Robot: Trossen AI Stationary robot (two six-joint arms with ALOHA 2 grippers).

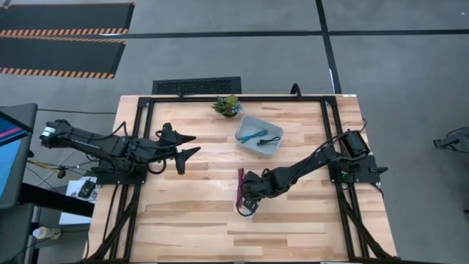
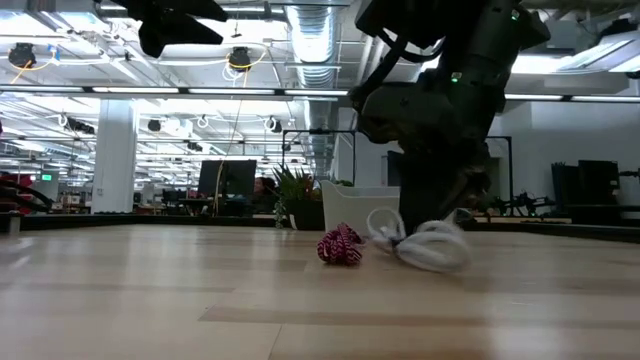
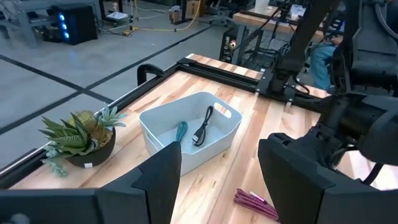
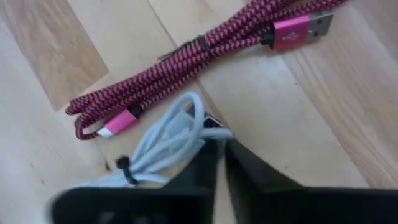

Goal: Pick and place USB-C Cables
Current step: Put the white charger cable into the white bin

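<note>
Wood: we see pale planks on the bench [image 1: 183,220].
Floor: grey concrete [image 1: 220,59].
Right fingers [image 4: 217,163]: clamped on white cable [image 4: 163,143], mid-bench.
Left fingers [image 1: 185,146]: apart.

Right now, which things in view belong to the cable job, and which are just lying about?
Job: white cable in the right gripper; maroon cable beside it; teal cable and black cable inside the bin.
Lying about: potted plant.
</note>
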